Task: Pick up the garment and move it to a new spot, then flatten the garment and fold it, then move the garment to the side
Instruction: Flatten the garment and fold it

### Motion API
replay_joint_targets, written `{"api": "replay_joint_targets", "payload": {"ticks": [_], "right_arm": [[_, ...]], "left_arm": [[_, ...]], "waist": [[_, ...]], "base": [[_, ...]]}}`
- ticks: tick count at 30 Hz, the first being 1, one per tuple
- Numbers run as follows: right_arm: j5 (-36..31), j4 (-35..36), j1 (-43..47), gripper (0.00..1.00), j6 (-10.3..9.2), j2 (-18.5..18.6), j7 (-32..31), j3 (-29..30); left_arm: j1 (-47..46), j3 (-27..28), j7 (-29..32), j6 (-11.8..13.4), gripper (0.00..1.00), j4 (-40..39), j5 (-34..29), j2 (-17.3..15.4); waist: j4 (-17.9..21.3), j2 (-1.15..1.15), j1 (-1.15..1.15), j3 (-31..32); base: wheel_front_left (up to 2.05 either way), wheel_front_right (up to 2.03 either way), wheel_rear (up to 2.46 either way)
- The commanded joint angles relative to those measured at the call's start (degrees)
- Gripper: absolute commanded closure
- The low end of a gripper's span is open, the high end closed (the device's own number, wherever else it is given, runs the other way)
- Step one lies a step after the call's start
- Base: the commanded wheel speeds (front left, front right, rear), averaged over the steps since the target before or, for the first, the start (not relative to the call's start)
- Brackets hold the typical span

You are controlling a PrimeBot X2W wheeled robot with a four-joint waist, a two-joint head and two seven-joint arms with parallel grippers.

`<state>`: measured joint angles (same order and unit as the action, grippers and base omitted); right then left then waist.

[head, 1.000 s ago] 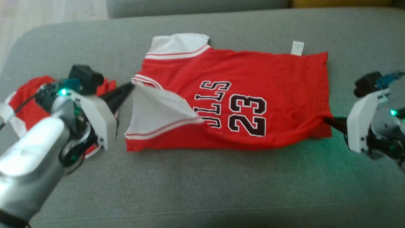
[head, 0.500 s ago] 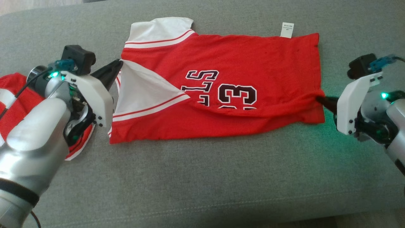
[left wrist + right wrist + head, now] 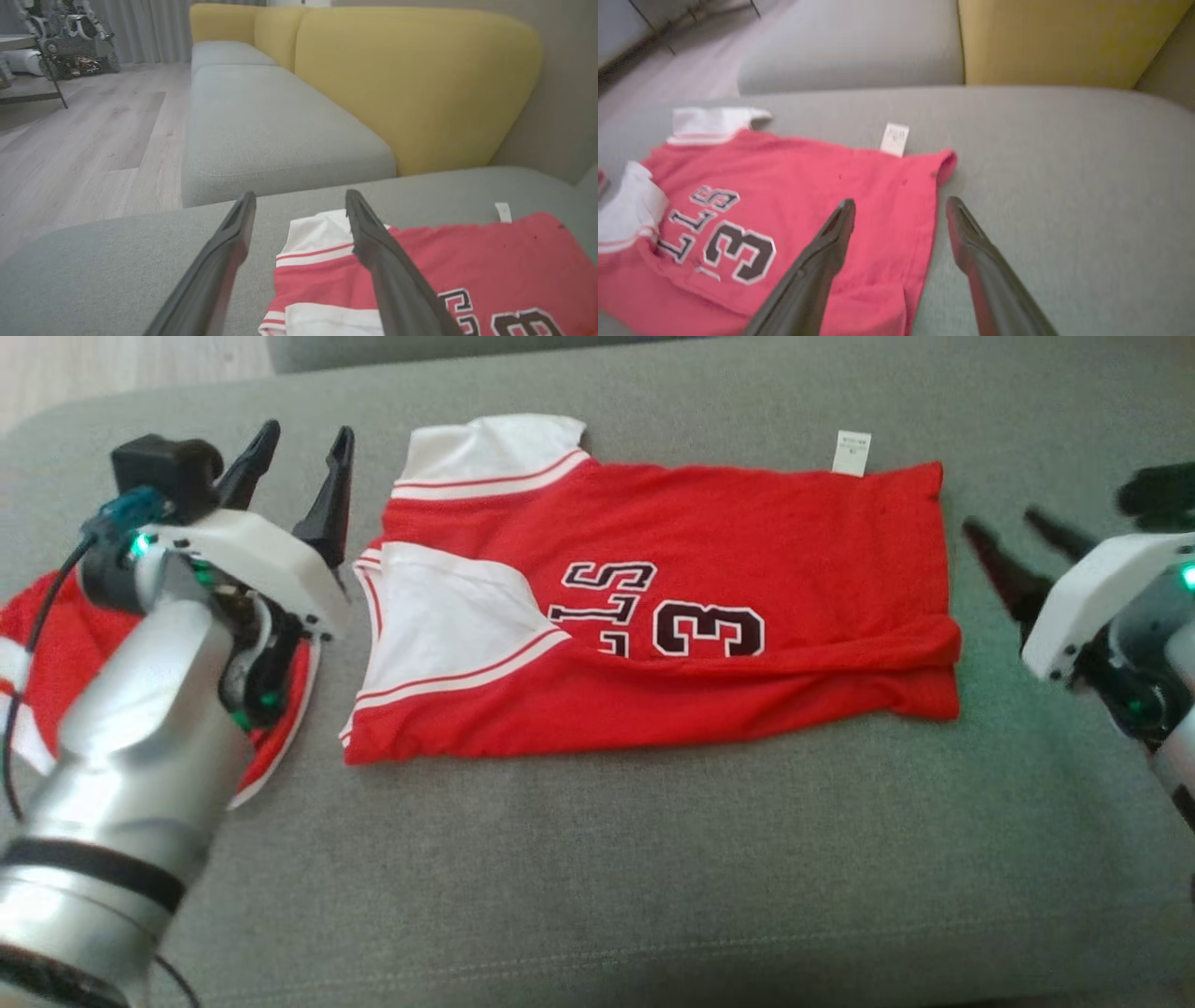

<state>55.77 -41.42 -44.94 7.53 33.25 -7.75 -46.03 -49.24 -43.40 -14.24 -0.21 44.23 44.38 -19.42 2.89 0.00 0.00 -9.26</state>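
Lying folded lengthwise on the grey seat (image 3: 597, 859), the jersey (image 3: 653, 607) sits nearer the far edge than the near one, white sleeves (image 3: 448, 616) at its left end, hem (image 3: 936, 569) and white tag (image 3: 851, 453) at its right (black letters and a 3 show above the fold). The left gripper (image 3: 309, 427) hangs just off the jersey's left end, jaws wide and empty, and the right gripper (image 3: 1001, 519) stands just off the hem, jaws wide, holding nothing. A 2nd red cloth (image 3: 47, 635) lies at the seat's left edge, partly under the left arm (image 3: 140, 728).
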Motion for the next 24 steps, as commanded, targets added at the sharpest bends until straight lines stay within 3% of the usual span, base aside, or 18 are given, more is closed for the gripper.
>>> {"api": "replay_joint_targets", "payload": {"ticks": [1,6,9,16,20,24], "right_arm": [[-0.54,1.4,0.97,0.0,-0.04,0.12,4.67,1.52],[-4.33,2.18,6.03,0.0,-0.04,-0.81,17.94,5.09],[-7.41,2.71,9.69,0.0,-0.04,-2.33,21.45,8.39],[-16.41,7.44,19.53,0.0,-0.04,-7.47,22.71,21.66],[-24.09,12.42,26.16,0.0,-0.04,-11.56,22.73,29.89],[-29.28,15.43,30.1,0.0,-0.04,-14.76,22.74,34.23]], "left_arm": [[0.51,4.55,-0.66,0.89,0.0,-2.75,1.45,-0.85],[11.68,15.8,-0.73,3.22,0.0,-14.33,1.19,3.15],[19.25,20.29,-0.74,3.42,0.0,-19.95,-0.48,5.99],[32.75,27.32,-0.75,2.56,0.0,-25.86,-4.97,11.85],[36.71,28.77,-0.75,1.81,0.0,-24.87,-9.1,13.41],[37.81,29.45,-0.75,1.84,0.0,-22.73,-11.72,14.16]], "waist": [[-0.62,0.0,0.0,1.37],[-1.92,0.0,0.0,3.94],[-2.34,0.0,0.0,5.22],[-2.35,0.0,0.0,6.86],[-1.74,0.0,0.0,7.15],[-1.15,0.0,0.0,6.81]], "base": [[0.0,0.0,0.0],[0.0,0.0,0.0],[0.0,0.0,0.0],[0.0,0.0,0.0],[0.0,0.0,0.0],[0.0,0.0,0.0]]}}
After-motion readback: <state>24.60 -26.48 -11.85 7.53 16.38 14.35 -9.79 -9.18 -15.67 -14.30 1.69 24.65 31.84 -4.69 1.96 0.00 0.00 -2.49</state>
